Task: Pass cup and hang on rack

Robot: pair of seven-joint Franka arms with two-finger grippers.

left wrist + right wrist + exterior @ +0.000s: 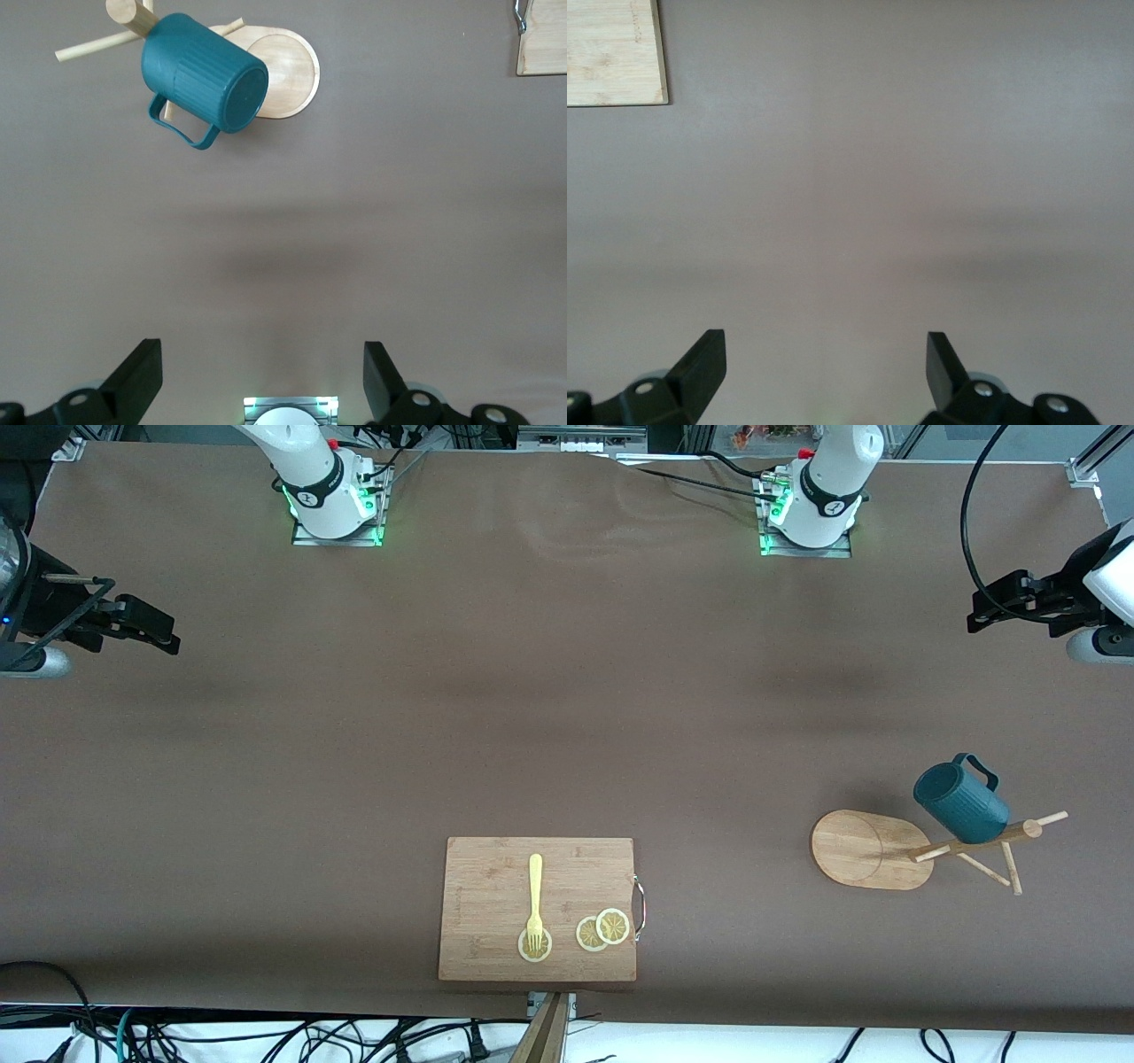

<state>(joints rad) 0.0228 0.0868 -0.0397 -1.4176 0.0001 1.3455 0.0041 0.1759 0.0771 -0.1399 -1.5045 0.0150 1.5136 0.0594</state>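
Cup (960, 802) hangs on the upright rack (873, 849), nearest our left hand (263, 379), both hands' fingers apart; right hand (826, 376) waits.

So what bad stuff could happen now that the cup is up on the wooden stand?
1. The cup hangs tilted on a peg of the rack, out past the base. Its weight could tip the rack.
2. The peg is thin, so a bump might make the cup slip off.
3. The left gripper and right gripper wait open at the table's ends. An arm reaching in for the fork and lemon slices on the cutting board could knock the rack.
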